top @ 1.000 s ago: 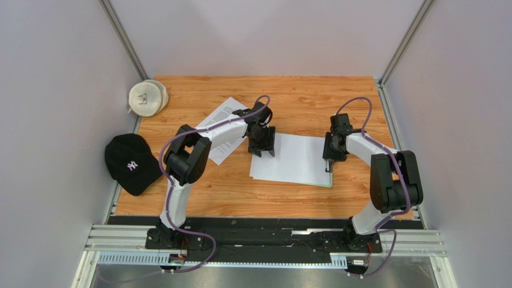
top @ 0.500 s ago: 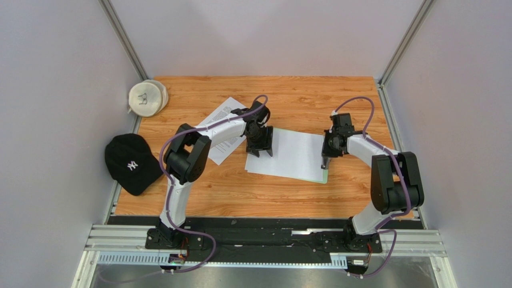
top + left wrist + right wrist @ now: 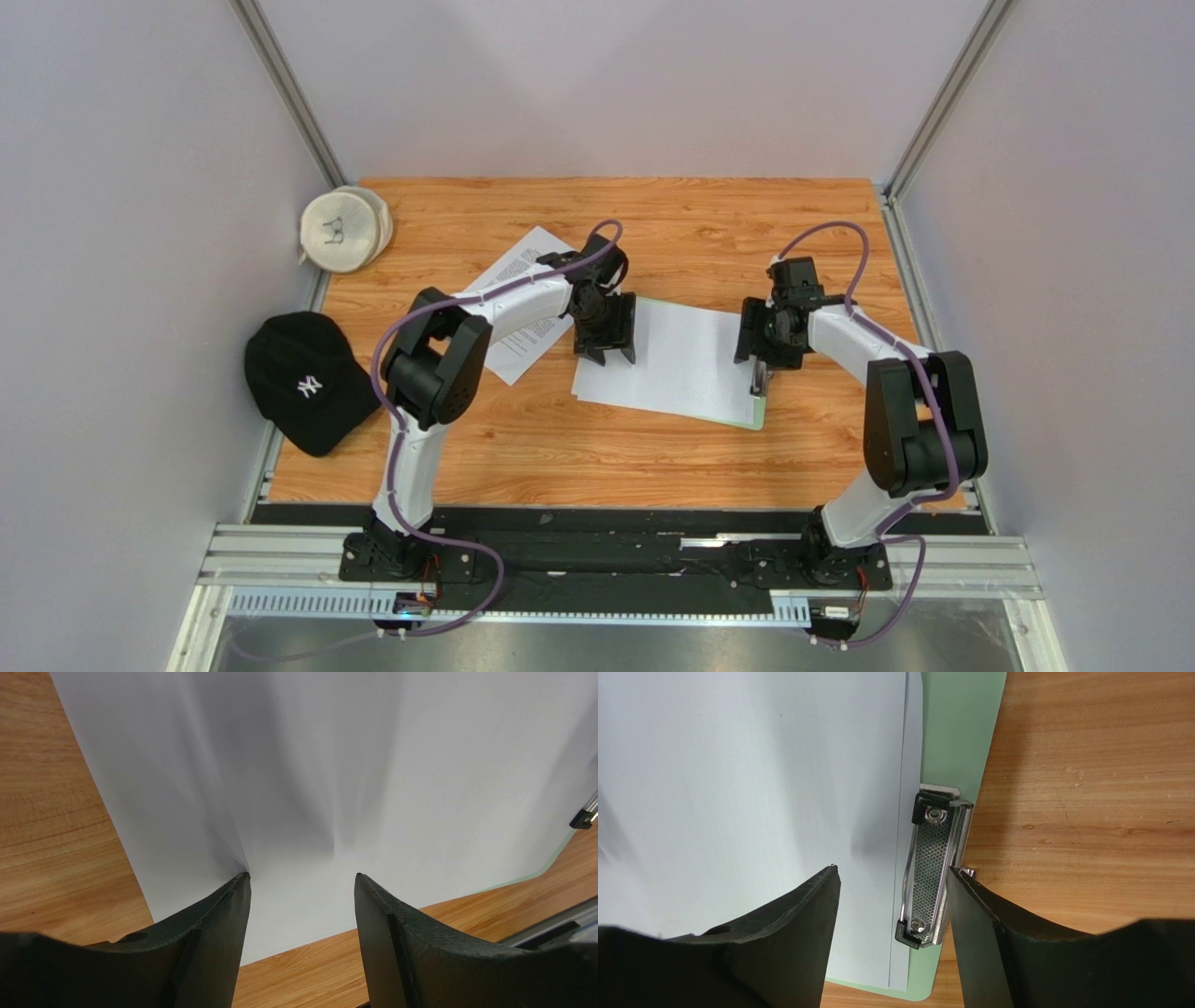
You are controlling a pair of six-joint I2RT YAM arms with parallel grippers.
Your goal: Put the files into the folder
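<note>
Right gripper (image 3: pixel 892 870) jaws apart, straddling the folder (image 3: pixel 962 735) clip (image 3: pixel 931 875). Left gripper (image 3: pixel 300 876) jaws apart, pressing files (image 3: pixel 316 763) opposite the clip. You've slid the folder and files farther up the counter (image 3: pixel 673 224).

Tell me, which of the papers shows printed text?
The loose sheet lying askew under the left arm; the sheets on the green folder show only blank white.

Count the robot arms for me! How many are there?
2. The left arm reaches the left end of the files; the right arm hangs over the folder by its clip. No more seem hidden.
</note>
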